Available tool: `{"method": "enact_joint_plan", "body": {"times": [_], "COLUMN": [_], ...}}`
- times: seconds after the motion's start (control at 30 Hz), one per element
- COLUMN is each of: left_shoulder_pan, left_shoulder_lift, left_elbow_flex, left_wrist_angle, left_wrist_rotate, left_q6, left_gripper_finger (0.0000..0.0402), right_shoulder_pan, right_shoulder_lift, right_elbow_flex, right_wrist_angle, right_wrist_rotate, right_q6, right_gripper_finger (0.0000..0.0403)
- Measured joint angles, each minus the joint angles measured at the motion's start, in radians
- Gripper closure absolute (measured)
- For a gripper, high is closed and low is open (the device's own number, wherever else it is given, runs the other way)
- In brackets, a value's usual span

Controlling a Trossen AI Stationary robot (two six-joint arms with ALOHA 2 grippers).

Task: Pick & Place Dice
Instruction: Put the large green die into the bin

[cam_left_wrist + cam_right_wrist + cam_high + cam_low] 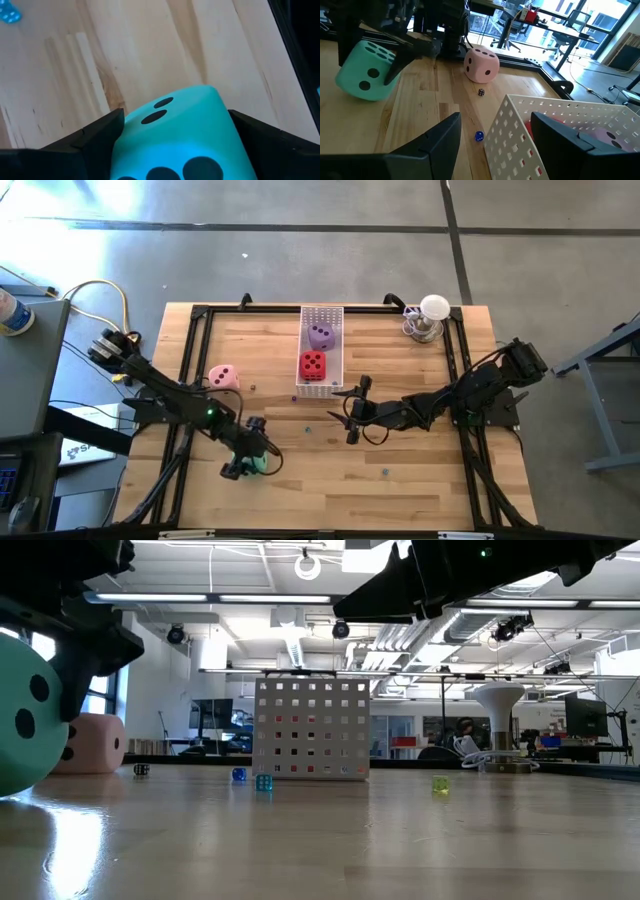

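Note:
A green die with dark pips sits between the fingers of my left gripper near the table's front left; it also shows in the right wrist view and at the low view's left edge. A pink die rests on the table at the left. A purple die and a red die lie in the white perforated tray. My right gripper stands open and empty, just in front of the tray. My left gripper pinches the green die by two opposite faces, one dark finger on each side. The fingers come down at it steeply from above. The die sits tilted in the hold; I cannot tell whether its lower edge touches the table.
Tiny coloured dice lie scattered on the wood: a blue one, a dark one and a yellow one. A white mushroom-shaped object stands at the far right corner. Black rails frame the table.

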Motion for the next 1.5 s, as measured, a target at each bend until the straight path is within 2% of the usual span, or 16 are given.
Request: {"method": "enact_joint_plan", "body": {"times": [0.2, 0.43, 0.53, 0.73, 0.87, 1.03, 1.17, 1.33, 1.5], "left_shoulder_pan": [0.014, 0.025, 0.058, 0.241, 0.421, 0.632, 0.736, 0.805, 0.846], "left_shoulder_lift": [0.000, -0.006, -0.008, -0.011, -0.011, 0.005, 0.031, 0.081, 0.133], "left_elbow_flex": [0.111, 0.334, 0.428, 0.560, 0.573, 0.573, 0.573, 0.573, 0.573], "left_wrist_angle": [-0.047, -0.287, -0.309, -0.260, -0.139, -0.058, -0.010, 0.032, 0.063], "left_wrist_rotate": [0.006, -0.162, -0.222, -0.275, -0.268, -0.126, -0.047, -0.059, -0.145], "left_q6": [0.126, 0.251, 0.361, 0.622, 0.701, 0.661, 0.601, 0.501, 0.367], "left_gripper_finger": [0.0082, 0.0082, 0.0082, 0.0083, 0.0083, 0.0076, 0.0066, 0.0063, 0.0062], "right_shoulder_pan": [0.001, 0.056, 0.088, 0.157, 0.191, 0.206, 0.206, 0.205, 0.203], "right_shoulder_lift": [0.000, 0.000, 0.000, 0.000, 0.000, -0.001, -0.001, -0.001, -0.001], "right_elbow_flex": [0.000, 0.000, 0.000, 0.000, 0.000, 0.000, 0.000, 0.000, 0.000], "right_wrist_angle": [0.003, 0.105, 0.172, 0.326, 0.377, 0.382, 0.375, 0.364, 0.368], "right_wrist_rotate": [-0.007, -0.019, -0.018, -0.017, -0.018, -0.017, -0.016, 0.010, 0.012], "right_q6": [0.000, -0.077, -0.137, -0.257, -0.314, -0.326, -0.326, -0.322, -0.322], "right_gripper_finger": [0.0172, 0.0172, 0.0172, 0.0172, 0.0172, 0.0172, 0.0172, 0.0172, 0.0172]}}
